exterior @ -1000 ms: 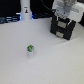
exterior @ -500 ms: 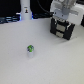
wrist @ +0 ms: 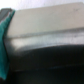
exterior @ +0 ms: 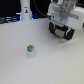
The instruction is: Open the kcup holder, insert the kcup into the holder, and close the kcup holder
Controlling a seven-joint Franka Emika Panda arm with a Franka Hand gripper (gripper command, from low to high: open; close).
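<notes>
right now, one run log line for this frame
tool at kcup holder, grip unclear | kcup upright on table, apart | insert not done

kcup (exterior: 30,49): 1, green top
kcup holder (exterior: 62,32): 1, black
gripper (exterior: 63,15): 1
table (exterior: 30,70): 1, white

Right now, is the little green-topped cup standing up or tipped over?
Standing up. The kcup sits on the white table with its green top facing upward, white body below.
</notes>
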